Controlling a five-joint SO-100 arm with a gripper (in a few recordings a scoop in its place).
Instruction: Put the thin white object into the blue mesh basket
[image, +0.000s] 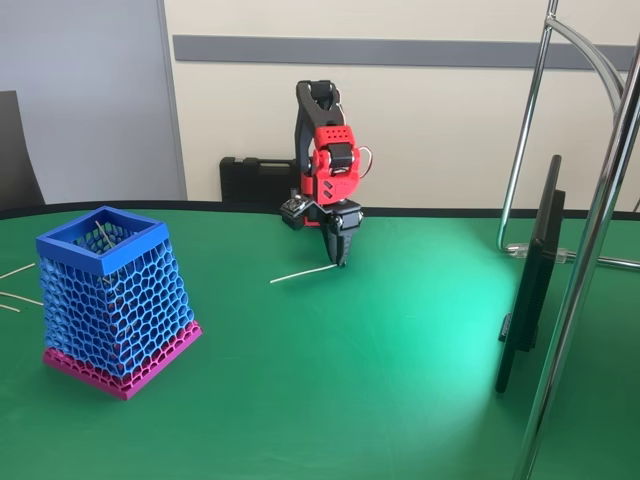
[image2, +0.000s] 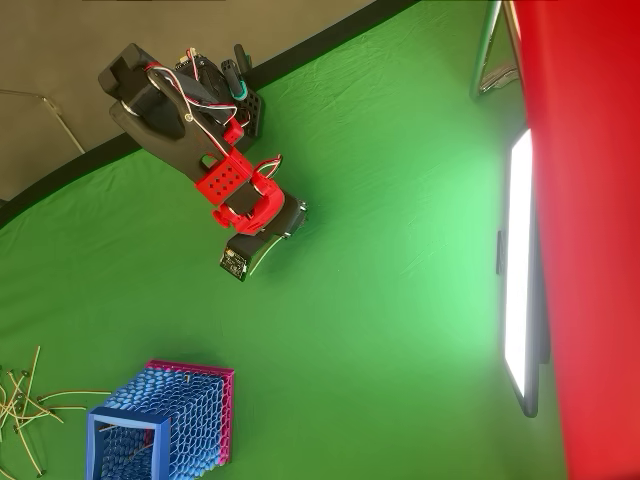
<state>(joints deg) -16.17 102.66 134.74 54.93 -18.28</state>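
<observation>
Nearest in the fixed view, toward the left edge of the green tabletop (image: 380, 380), stands the blue mesh basket (image: 115, 300), upright on its magenta base with its square rim open to the ceiling. That makes it a ready target for a drop from above. A pale stick or two seem to lie inside it already, though the mesh makes this hard to confirm. Just beyond the basket, at the tabletop's left edge, several loose sticks (image: 15, 285) lie flat; the overhead view shows them as a scattered heap (image2: 25, 405) beside the basket (image2: 165, 420), likely the stock waiting to be moved.

Farther back, around the middle of the tabletop, the thin white object (image: 303, 272) slants with its left end low at the cloth and its right end up at the tool (image: 341, 262). The tool points straight down with its tips close together and is still closing on that right end. So the stick seems about to be pinched at one end and trails sideways rather than hanging. Carried that way, it would need to clear the basket rim before release.

Behind the tool rises the red and black arm (image: 325, 160), folded steeply above its base near the far edge, which keeps the tool vertical over the cloth.
</observation>
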